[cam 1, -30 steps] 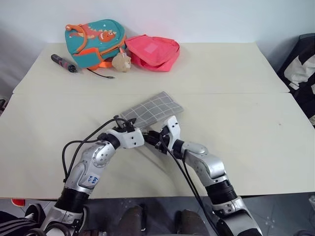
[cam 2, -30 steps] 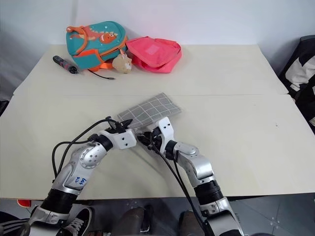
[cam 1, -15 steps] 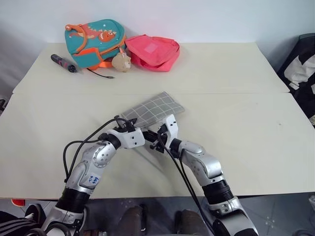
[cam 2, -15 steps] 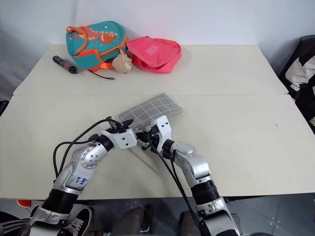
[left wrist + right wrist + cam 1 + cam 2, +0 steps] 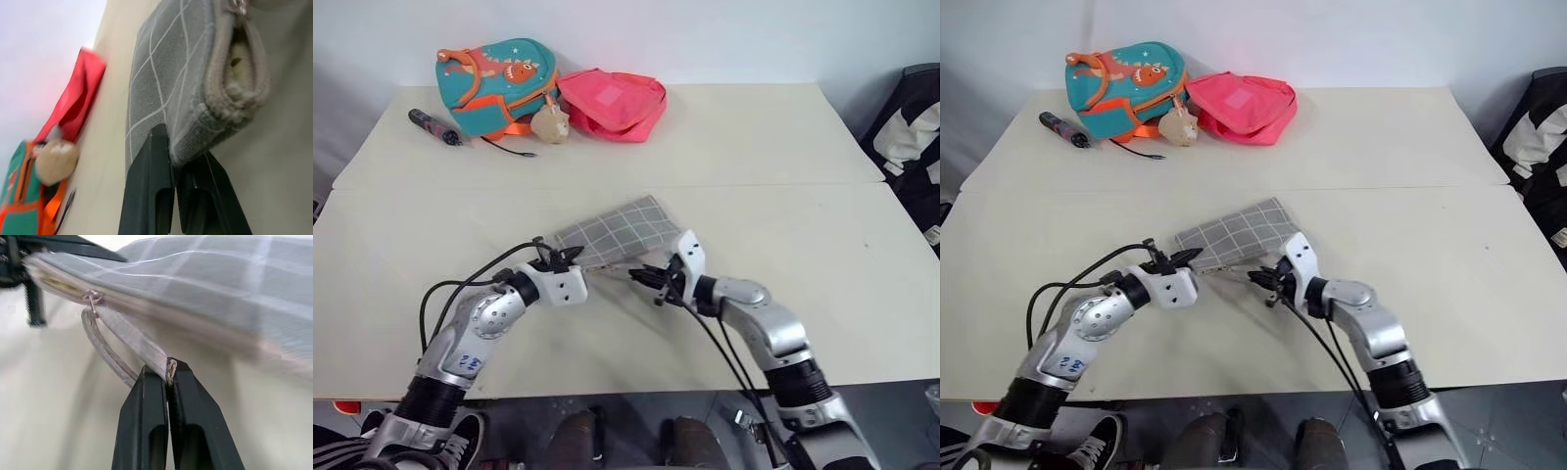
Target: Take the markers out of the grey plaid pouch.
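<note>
Two of my grippers hold the grey plaid pouch [image 5: 617,231], its near edge held up off the table, near the middle. My left gripper [image 5: 182,161] has its fingers pressed together on the pouch's near corner, where the zipper gapes a little. My right gripper [image 5: 167,377] pinches the pouch's pull strap [image 5: 132,340], drawn taut from the zipper. Well beyond, at the table's far edge, sit a teal dinosaur backpack [image 5: 494,80], a pink bag [image 5: 612,101] and a dark stick [image 5: 433,125].
</note>
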Robot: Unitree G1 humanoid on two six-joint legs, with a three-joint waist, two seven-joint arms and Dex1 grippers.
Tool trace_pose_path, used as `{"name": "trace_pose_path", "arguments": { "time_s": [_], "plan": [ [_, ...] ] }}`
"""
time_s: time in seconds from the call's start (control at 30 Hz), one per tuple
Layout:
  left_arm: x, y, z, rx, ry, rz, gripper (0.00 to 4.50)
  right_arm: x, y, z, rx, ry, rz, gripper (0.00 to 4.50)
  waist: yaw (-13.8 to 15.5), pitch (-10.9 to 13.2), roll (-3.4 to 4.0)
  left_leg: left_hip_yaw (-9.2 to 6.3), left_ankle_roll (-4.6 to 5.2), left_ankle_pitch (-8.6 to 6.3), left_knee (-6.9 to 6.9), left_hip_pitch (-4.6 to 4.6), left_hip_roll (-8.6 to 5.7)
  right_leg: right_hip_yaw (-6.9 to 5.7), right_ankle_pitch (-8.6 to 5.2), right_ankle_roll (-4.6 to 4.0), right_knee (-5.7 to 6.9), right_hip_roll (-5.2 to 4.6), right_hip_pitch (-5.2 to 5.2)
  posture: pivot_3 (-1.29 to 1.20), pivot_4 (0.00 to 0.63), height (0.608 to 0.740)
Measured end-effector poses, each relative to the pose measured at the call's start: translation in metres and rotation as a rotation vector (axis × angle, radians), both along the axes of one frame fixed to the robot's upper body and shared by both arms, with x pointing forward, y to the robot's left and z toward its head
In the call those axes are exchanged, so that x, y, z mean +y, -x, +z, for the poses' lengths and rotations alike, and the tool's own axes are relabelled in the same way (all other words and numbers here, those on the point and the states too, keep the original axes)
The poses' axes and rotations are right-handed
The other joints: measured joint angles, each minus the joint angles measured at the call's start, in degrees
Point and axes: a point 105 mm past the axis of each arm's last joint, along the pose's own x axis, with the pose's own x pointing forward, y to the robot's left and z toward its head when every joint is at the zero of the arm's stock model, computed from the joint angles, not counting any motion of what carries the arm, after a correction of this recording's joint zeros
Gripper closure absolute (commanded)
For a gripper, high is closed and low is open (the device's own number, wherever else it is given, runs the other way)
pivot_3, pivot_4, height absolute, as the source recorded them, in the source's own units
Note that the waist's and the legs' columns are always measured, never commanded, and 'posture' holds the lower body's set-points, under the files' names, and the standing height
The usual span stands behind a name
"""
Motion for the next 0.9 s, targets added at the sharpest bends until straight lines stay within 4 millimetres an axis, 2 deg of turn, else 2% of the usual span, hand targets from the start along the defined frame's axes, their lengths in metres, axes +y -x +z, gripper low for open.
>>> {"name": "trace_pose_path", "arguments": {
  "time_s": [0.17, 0.27, 0.4, 0.47, 0.63, 0.73, 0.9],
  "plan": [
    [0.013, 0.000, 0.002, -0.001, 0.006, 0.002, 4.50, -0.038, -0.021, 0.013, -0.057, 0.070, -0.069, 4.46, 0.1, 0.0, -0.01, 0.09, 0.04, 0.00, 0.01, 0.00, 0.00, -0.02, 0.02, -0.03, -0.03, 0.01, 0.01, 0.00, 0.150, 0.740],
    [0.018, 0.001, 0.004, -0.008, 0.011, 0.011, 4.50, -0.065, -0.033, 0.014, -0.076, 0.111, -0.142, 4.46, 0.1, 0.0, -0.03, 0.11, 0.26, 0.12, 0.01, -0.01, 0.00, -0.05, 0.02, -0.02, -0.03, 0.02, 0.02, 0.00, 0.150, 0.740],
    [0.023, 0.005, 0.001, 0.001, 0.024, 0.017, 4.50, -0.089, -0.048, 0.010, -0.101, 0.164, -0.231, 4.46, 0.0, 0.0, -0.03, 0.17, 0.31, 0.15, 0.01, 0.00, 0.00, -0.05, 0.02, -0.02, -0.03, 0.02, 0.00, 0.00, 0.150, 0.740],
    [0.023, 0.007, -0.001, 0.007, 0.025, 0.014, 4.50, -0.094, -0.049, 0.009, -0.107, 0.165, -0.244, 4.46, 0.0, 0.0, -0.04, 0.18, 0.31, 0.15, 0.01, 0.00, 0.03, -0.05, 0.02, -0.03, -0.03, 0.02, 0.00, 0.00, 0.150, 0.740],
    [0.026, 0.006, 0.002, 0.008, 0.047, 0.024, 4.50, -0.090, -0.049, 0.008, -0.124, 0.178, -0.232, 4.46, 0.0, 0.0, -0.04, 0.20, 0.31, 0.15, 0.02, 0.00, 0.06, -0.04, 0.02, -0.04, -0.03, 0.02, 0.01, 0.00, 0.150, 0.740],
    [0.029, 0.004, 0.004, 0.039, 0.114, 0.050, 4.50, -0.086, -0.047, 0.008, -0.109, 0.161, -0.209, 3.82, 0.0, 0.0, -0.04, 0.21, 0.31, 0.15, 0.02, 0.00, 0.06, -0.03, 0.03, -0.04, -0.02, 0.02, 0.00, 0.00, 0.150, 0.740],
    [0.030, 0.002, 0.003, 0.115, 0.192, 0.068, 4.50, -0.103, -0.033, 0.012, -0.096, 0.234, -0.136, 2.15, 0.3, 0.0, -0.05, 0.21, 0.34, 0.13, 0.06, -0.02, 0.06, -0.05, 0.03, -0.04, -0.08, 0.02, 0.04, 0.00, 0.150, 0.740]
  ]
}}
